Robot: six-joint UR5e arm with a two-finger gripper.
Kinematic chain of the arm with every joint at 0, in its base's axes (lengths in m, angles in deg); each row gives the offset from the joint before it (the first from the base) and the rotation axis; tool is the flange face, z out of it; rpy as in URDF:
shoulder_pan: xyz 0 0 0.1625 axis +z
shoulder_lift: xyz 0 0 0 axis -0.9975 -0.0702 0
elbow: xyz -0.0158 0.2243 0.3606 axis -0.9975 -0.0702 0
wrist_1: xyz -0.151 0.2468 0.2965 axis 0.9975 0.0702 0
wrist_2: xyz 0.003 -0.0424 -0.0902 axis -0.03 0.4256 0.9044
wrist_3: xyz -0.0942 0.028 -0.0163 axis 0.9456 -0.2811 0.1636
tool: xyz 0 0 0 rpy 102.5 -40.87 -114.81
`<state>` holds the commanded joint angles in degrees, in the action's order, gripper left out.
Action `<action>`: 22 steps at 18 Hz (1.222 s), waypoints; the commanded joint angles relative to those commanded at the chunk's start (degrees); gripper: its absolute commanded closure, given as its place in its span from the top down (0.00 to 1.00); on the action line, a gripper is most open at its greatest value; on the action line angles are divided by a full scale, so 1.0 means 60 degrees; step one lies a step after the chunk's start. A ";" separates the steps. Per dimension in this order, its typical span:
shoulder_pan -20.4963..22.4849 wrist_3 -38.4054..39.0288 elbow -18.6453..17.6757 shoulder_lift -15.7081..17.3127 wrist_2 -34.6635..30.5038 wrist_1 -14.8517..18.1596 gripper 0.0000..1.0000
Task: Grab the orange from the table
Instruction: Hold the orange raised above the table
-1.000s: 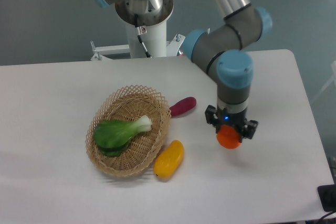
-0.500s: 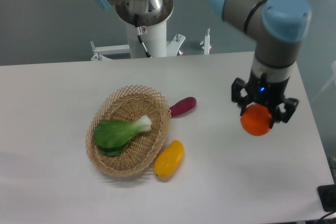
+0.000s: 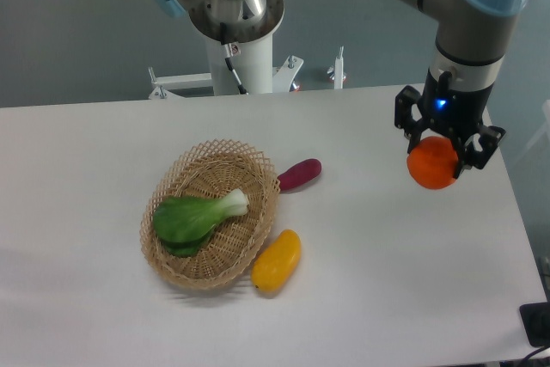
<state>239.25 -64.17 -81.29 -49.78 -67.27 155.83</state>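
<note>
Fingers (image 3: pixel 434 159) grasp the orange (image 3: pixel 432 164), held clear above the bench (image 3: pixel 387 281), well apart from the basket (image 3: pixel 210 212).

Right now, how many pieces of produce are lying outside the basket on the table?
2: the purple vegetable by the basket's upper right rim, and the yellow fruit at its lower right. The orange is up in the jaws.

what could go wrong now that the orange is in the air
1. The orange is round and smooth, and most of it hangs below the tool, so it may slip out.
2. It is held near the right edge of the table; if dropped, it might roll off.
</note>
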 joint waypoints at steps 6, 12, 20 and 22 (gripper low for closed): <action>-0.0029 0.0088 0.0000 0.0015 0.0074 -0.0059 0.63; 0.0132 0.0103 0.0000 0.0059 0.0161 -0.0059 0.63; 0.0249 0.0103 -0.0015 0.0088 0.0352 -0.0059 0.63; 0.0249 0.0103 -0.0015 0.0117 0.0352 -0.0058 0.63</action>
<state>240.75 -63.55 -81.38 -49.08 -65.16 155.48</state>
